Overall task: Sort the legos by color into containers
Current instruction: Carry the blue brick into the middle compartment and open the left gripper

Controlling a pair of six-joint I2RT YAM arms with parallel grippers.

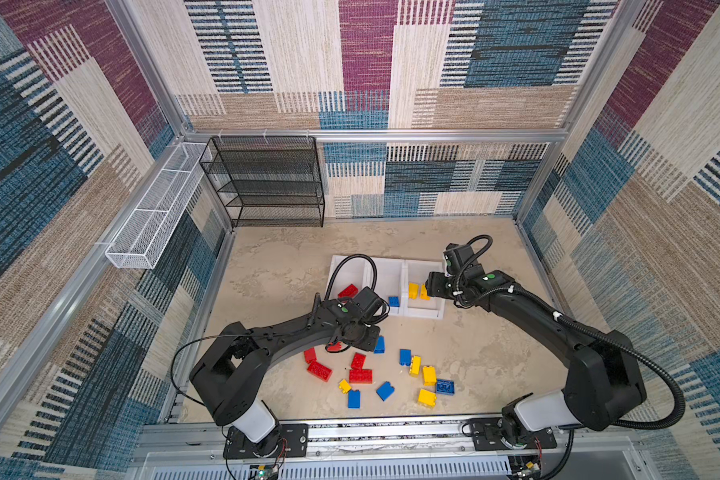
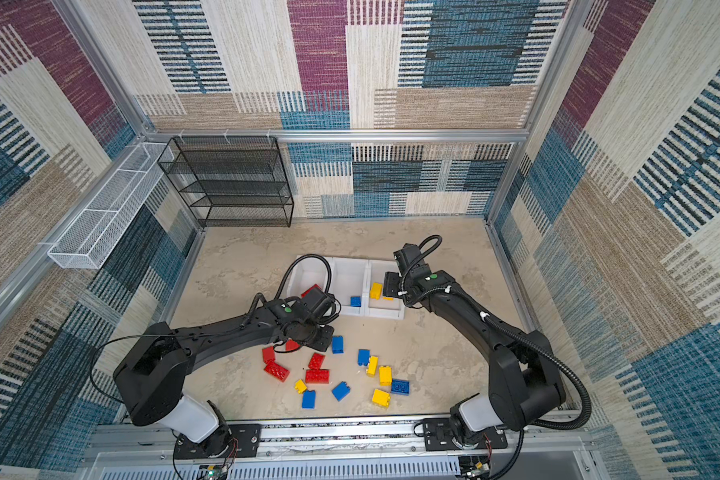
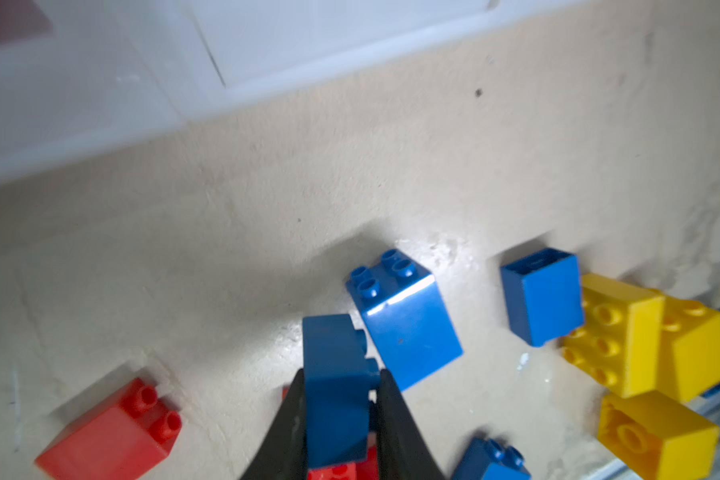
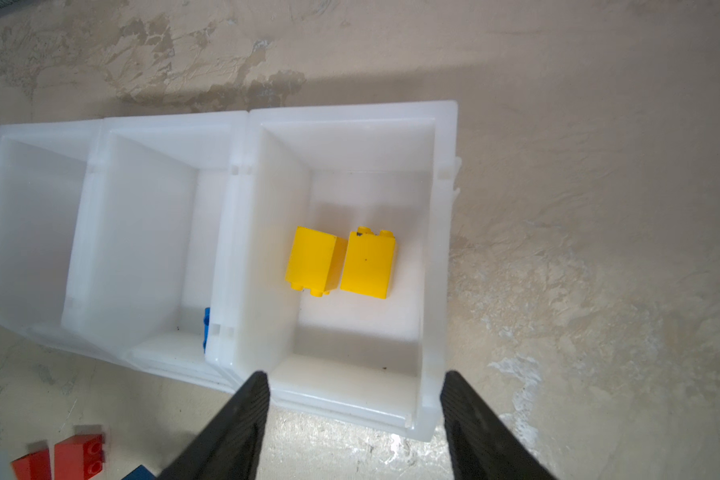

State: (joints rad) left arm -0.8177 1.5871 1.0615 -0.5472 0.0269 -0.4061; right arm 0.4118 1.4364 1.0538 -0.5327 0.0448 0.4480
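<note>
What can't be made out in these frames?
Left pincer shut on the held blue brick: grip hidden in both top views under the arm's own wrist; only the left wrist view shows it.
Left bin: in both top views the left arm's wrist camera covers part of its floor; red count unclear.
Middle bin's blue brick: right wrist view, bin wall hides all but a sliver.

Bright, soft shadows; left wrist view blurry.

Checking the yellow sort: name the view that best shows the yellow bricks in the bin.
Right wrist: both yellow bricks lie side by side in the end bin, unobstructed. Both top views show them small, one partly behind the right gripper. The left wrist view misses them.
</note>
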